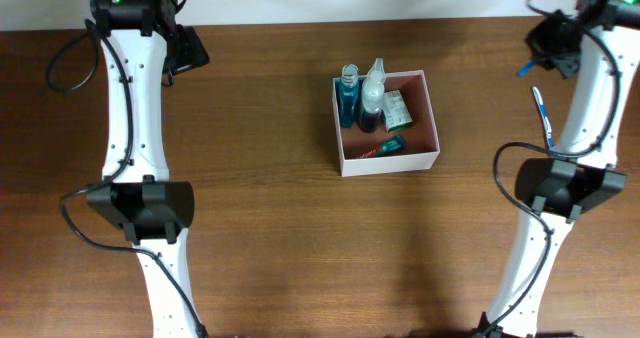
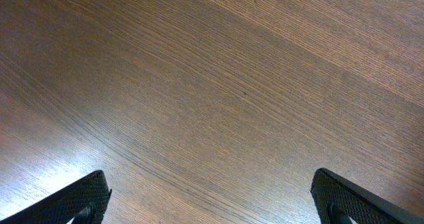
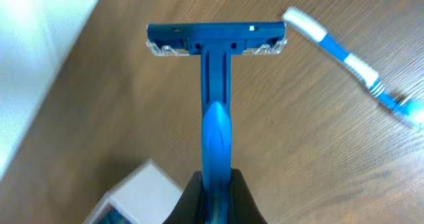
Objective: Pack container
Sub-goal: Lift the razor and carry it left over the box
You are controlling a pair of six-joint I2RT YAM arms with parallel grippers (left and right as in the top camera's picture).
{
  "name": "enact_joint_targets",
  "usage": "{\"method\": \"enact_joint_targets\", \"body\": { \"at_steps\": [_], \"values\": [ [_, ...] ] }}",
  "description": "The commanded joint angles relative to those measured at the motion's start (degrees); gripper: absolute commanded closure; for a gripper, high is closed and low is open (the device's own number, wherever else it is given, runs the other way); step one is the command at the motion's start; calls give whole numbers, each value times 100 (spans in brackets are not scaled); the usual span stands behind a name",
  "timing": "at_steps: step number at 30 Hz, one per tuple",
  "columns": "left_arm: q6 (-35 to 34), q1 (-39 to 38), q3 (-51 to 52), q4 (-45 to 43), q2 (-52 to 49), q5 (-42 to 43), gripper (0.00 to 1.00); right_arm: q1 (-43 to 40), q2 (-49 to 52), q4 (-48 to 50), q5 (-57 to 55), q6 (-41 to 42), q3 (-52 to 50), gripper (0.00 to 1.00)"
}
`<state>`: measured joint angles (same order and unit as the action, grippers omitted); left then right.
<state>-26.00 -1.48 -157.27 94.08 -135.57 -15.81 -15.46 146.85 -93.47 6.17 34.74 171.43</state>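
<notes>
Right tool [image 3: 215,187], pinching the razor [image 3: 216,78], should carry it over the container's [image 1: 390,164] bare corner; left tool [image 2: 209,201] hangs spread.

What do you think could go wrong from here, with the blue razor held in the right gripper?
1. The right gripper pinches the blue plastic razor only by its handle end, so it might pivot or slip in transit.
2. The tall blue bottle and clear bottle stand in the white-walled square container; lowering the razor nearby may topple them.
3. The blue-and-white toothbrush lies close by and might get swept.
</notes>
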Motion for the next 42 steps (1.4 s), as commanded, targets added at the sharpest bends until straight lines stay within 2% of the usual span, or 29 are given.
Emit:
{"method": "enact_joint_targets", "body": {
  "at_steps": [1, 4, 10, 20, 25, 27, 42],
  "values": [
    [-50, 15, 11, 2, -28, 20, 1, 365, -127, -306, 118, -612, 136, 96],
    [-50, 15, 11, 2, -28, 20, 1, 636, -129, -387, 356, -1126, 131, 96],
    [-50, 15, 11, 2, -28, 20, 1, 1213, -153, -387, 435, -1517, 127, 96],
    [-50, 15, 11, 2, -28, 20, 1, 1797, -153, -387, 437, -1790, 39, 95],
    [-50, 15, 11, 2, -28, 20, 1, 1923, -153, -387, 503, -1943, -267, 94],
    [-50, 15, 11, 2, -28, 20, 1, 1956, -153, -387, 584, -1976, -352, 91],
    [-50, 15, 11, 2, -28, 20, 1, 2334, -153, -387, 533, -2083, -1117, 91]
  ]
}}
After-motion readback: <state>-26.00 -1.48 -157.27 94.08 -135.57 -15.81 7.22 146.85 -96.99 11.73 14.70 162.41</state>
